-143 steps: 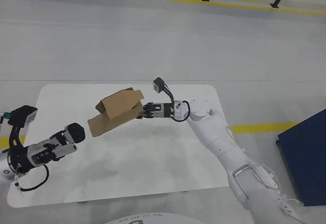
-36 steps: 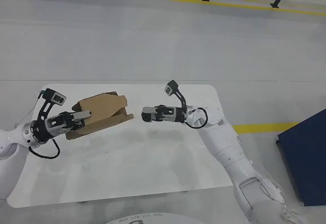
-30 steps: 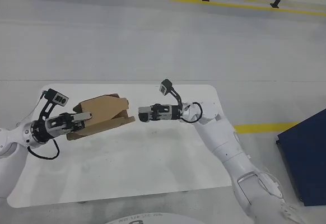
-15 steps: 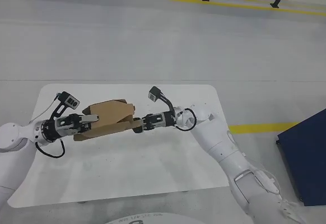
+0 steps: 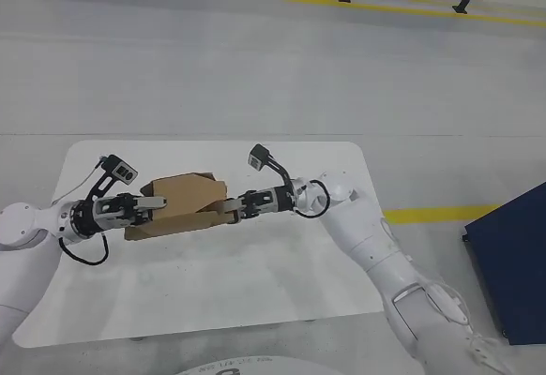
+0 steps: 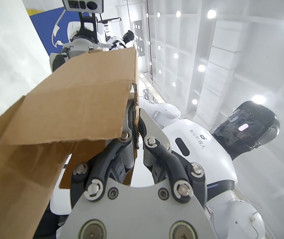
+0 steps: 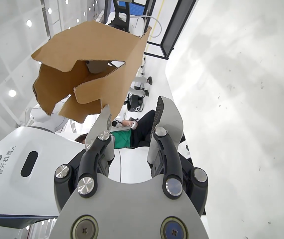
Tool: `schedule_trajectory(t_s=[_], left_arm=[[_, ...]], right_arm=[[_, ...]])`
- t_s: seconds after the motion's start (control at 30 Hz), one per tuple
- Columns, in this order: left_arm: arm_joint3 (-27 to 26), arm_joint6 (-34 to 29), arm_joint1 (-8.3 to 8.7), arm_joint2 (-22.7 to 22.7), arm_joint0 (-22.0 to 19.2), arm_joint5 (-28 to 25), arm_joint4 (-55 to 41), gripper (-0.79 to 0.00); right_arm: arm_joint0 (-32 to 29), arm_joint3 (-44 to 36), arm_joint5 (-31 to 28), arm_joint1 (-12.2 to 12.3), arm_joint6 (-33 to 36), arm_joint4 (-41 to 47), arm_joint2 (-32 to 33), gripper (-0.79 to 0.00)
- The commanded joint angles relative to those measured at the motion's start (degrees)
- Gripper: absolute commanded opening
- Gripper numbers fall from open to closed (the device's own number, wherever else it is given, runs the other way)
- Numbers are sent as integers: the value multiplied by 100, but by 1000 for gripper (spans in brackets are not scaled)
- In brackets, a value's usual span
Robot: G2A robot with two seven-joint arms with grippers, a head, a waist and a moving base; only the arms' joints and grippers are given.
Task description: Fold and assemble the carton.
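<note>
Carton (image 5: pixel 187 195) hangs over the table (image 5: pixel 254 281) at centre-left of the top view, its long axis running left-right between both arms. Left gripper (image 6: pixel 135 123) is clamped on one end edge. Right gripper (image 7: pixel 134 110) meets the other end, jaws spread wide, the carton's edge against one jaw, nothing gripped.

The carton (image 5: pixel 184 199) hangs over the table (image 5: pixel 254 277) between the left claw (image 5: pixel 157 202) and right claw (image 5: pixel 228 212).

You have a white table (image 5: pixel 254 281) below both sets of jaws, standing on a grey floor (image 5: pixel 348 75). Well behind the right jaws stands a blue cabinet (image 5: pixel 526 262), with a yellow line (image 5: pixel 442 215) running toward it.
</note>
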Motion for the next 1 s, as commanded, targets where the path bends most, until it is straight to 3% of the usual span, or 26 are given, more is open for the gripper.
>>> schedule_trajectory(t_s=[0.0,0.27,0.4,0.57,0.87,0.97], left_arm=[[-2,2,-9,23,-6,7,41,-785],[131,49,-77,229,-81,31,147,-785],[193,-24,-107,278,-132,57,71,-785],[232,-156,-127,292,-172,95,0,-785],[283,-243,-167,336,-204,167,-82,-785],[315,-324,-180,317,-216,213,-230,-785]], right_arm=[[20,10,6,-8,15,-11,-34,-431],[105,35,94,-40,24,-103,-180,-413],[184,71,190,-72,-6,-153,-294,-243],[280,141,244,-114,-32,-201,-422,-105],[423,240,364,-181,-70,-324,-634,0],[488,287,431,-212,-132,-389,-721,0]])
